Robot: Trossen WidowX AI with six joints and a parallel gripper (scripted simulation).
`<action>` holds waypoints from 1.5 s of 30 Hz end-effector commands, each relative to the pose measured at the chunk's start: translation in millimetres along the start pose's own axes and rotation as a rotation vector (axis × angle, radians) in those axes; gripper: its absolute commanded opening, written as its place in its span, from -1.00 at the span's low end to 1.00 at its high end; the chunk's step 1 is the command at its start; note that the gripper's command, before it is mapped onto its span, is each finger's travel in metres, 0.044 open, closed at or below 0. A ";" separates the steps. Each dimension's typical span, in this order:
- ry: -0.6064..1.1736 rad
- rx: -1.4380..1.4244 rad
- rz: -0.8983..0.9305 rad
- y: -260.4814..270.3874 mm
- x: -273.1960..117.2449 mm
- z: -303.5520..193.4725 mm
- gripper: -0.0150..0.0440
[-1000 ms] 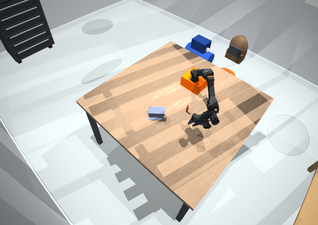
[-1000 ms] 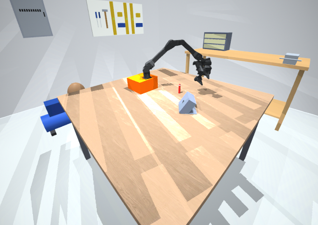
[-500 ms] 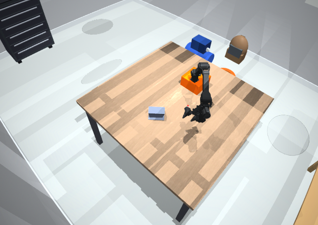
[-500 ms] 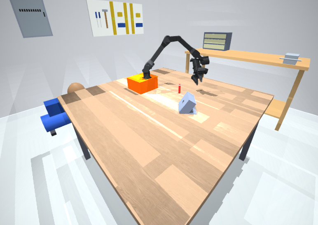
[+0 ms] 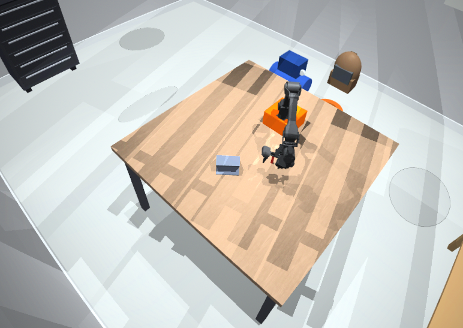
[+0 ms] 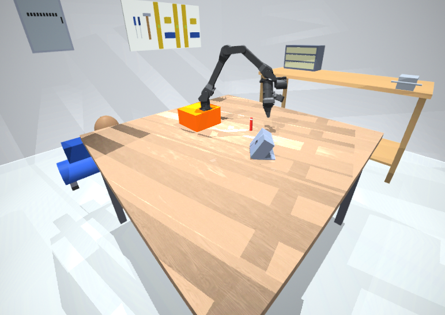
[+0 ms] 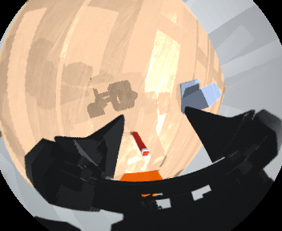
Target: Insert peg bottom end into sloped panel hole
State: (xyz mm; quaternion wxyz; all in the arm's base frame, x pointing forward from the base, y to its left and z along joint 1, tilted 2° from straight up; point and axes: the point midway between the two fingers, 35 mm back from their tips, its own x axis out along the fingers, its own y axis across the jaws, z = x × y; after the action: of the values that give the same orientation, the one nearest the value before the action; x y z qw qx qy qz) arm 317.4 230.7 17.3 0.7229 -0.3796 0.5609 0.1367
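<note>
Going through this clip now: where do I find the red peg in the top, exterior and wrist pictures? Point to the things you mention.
Top: the red peg (image 5: 271,159) (image 6: 251,124) (image 7: 139,142) is right of centre, mostly hidden by the gripper (image 5: 267,157) (image 6: 267,115) (image 7: 155,114).
Exterior: just right of centre, upright on the table, behind the sloped panel (image 5: 227,165) (image 6: 261,145) (image 7: 200,96).
Wrist: below centre, seen between the open fingers.
Shared landmark: the orange block (image 5: 276,121) (image 6: 198,120) (image 7: 141,176) under the arm.

The peg (image 5: 271,159) (image 6: 251,124) (image 7: 139,143) stands on the table (image 5: 247,204) (image 6: 207,189) (image 7: 79,36) between the sloped panel (image 5: 227,165) (image 6: 261,144) (image 7: 199,97) and the arm's base (image 5: 271,121) (image 6: 191,120) (image 7: 141,176).
</note>
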 end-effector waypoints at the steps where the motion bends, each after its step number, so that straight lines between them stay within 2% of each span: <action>1: 0.036 0.086 0.076 -1.7 -1.1 -20.7 1.00; 21: 0.172 0.440 0.347 -0.1 -15.6 -91.8 1.00; 31: 0.176 0.450 0.354 1.0 -14.7 -93.4 1.00; 45: 0.176 0.450 0.354 9.1 6.1 -94.0 1.00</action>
State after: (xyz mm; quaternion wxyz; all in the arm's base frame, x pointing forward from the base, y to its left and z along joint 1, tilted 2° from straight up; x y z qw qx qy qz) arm 251.8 171.8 12.4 0.7107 -0.1161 0.6863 0.1024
